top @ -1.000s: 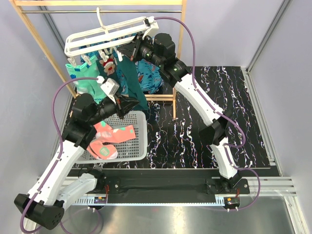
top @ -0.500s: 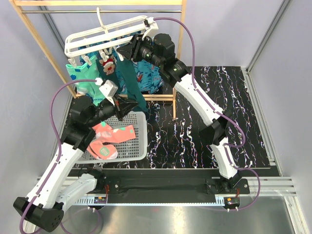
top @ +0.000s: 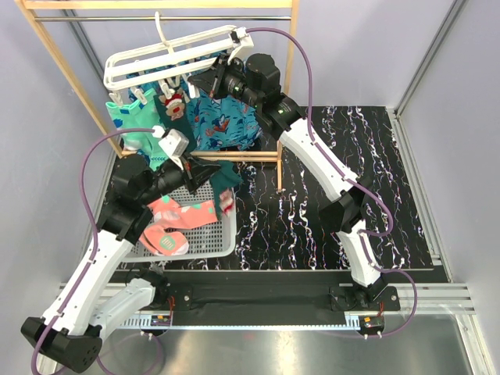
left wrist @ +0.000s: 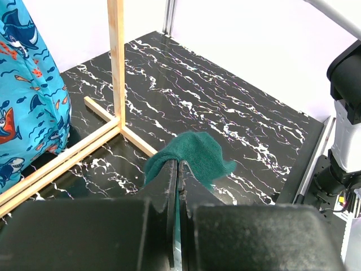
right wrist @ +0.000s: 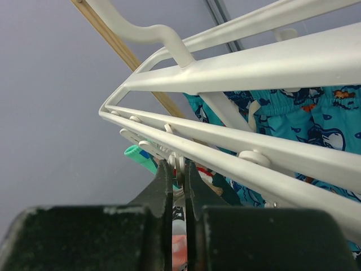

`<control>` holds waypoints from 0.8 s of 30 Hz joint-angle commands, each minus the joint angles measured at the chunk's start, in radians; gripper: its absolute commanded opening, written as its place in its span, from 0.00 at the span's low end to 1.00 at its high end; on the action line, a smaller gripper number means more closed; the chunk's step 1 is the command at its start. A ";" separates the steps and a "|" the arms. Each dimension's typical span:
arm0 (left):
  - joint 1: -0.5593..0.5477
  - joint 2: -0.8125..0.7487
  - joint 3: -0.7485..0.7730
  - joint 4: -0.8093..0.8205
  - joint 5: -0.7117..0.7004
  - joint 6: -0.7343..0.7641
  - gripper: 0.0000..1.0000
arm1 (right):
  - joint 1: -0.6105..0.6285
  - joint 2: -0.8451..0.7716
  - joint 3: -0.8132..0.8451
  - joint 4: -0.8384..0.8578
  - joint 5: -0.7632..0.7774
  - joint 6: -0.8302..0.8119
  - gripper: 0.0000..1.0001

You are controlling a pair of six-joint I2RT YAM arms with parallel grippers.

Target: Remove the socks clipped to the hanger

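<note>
The white hanger (top: pixel 156 58) hangs from the rack's top bar; it also fills the right wrist view (right wrist: pixel 271 62). A mint green sock (top: pixel 129 117) and a sock with a reindeer figure (top: pixel 173 101) are clipped under it. My right gripper (top: pixel 207 82) is shut on a white clip (right wrist: pixel 181 161) below the frame. My left gripper (top: pixel 213 170) is shut on a dark teal sock (left wrist: pixel 194 155), which hangs free of the hanger over the basket's far right corner (top: pixel 227 193). Pink socks (top: pixel 176 215) lie in the basket.
The white mesh basket (top: pixel 232 230) stands at the front left on the black marbled table. The wooden rack (top: pixel 55 62) stands behind it, its foot rails in the left wrist view (left wrist: pixel 115 56). A blue patterned cloth (top: pixel 226 121) hangs behind the hanger.
The dark teal sock, stretched from the hanger to my left gripper before, has come off its clip and now dangles from the left gripper. The right gripper stays at the clip.
</note>
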 commanded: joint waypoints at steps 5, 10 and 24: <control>0.003 -0.054 -0.037 0.010 -0.016 -0.001 0.00 | 0.004 -0.041 -0.037 0.033 -0.011 0.007 0.29; 0.003 -0.073 -0.049 -0.104 -0.334 -0.069 0.00 | 0.005 -0.139 -0.180 0.062 -0.016 -0.002 0.55; 0.175 0.001 -0.067 -0.542 -0.697 -0.404 0.55 | 0.004 -0.489 -0.691 0.194 -0.037 -0.033 0.96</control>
